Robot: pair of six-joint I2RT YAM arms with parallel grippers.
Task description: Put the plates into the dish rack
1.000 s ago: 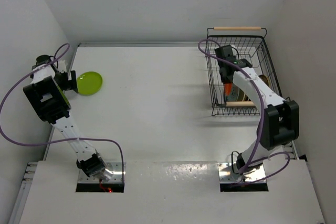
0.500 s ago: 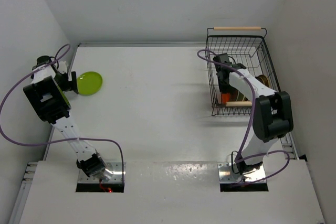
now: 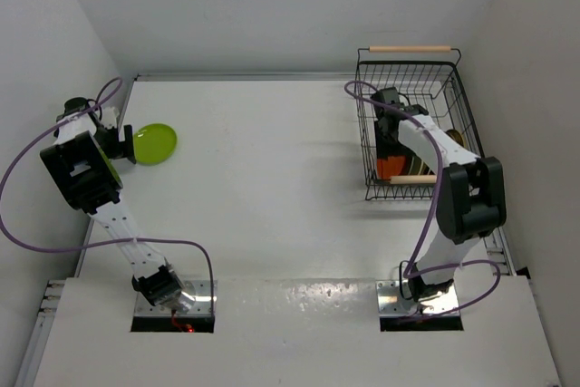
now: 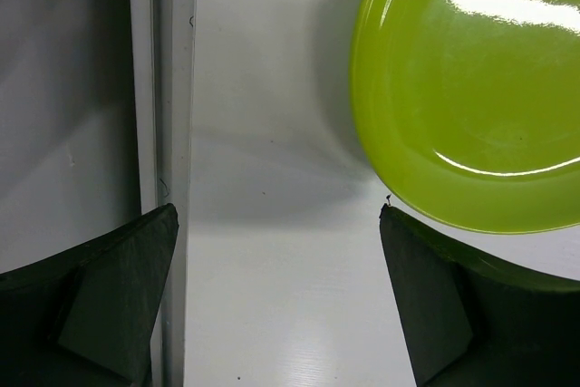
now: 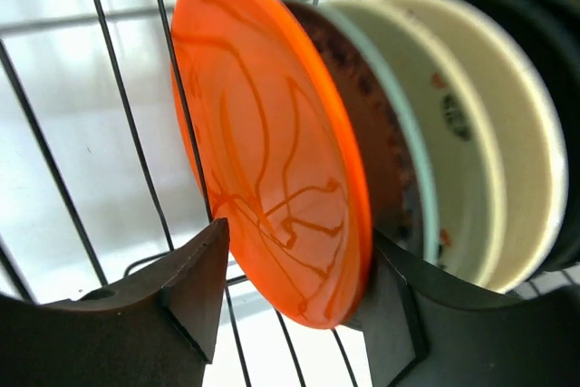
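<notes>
White tabletop (image 3: 272, 160) held the lime green plate (image 3: 154, 143) far left, just beside the wide-open left gripper (image 4: 278, 219). The right wrist view showed the orange-red plate (image 5: 263, 178) standing on edge in the dish rack (image 3: 410, 48), foremost of a row of plates (image 5: 471, 133), between the fingers of the right gripper (image 5: 297, 233); whether they pinched it was unclear.

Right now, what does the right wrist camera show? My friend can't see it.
An orange plate stands on edge in the black wire dish rack, between the two fingers of the right gripper. Behind it stand a brown patterned plate, a cream plate and a black plate.
</notes>
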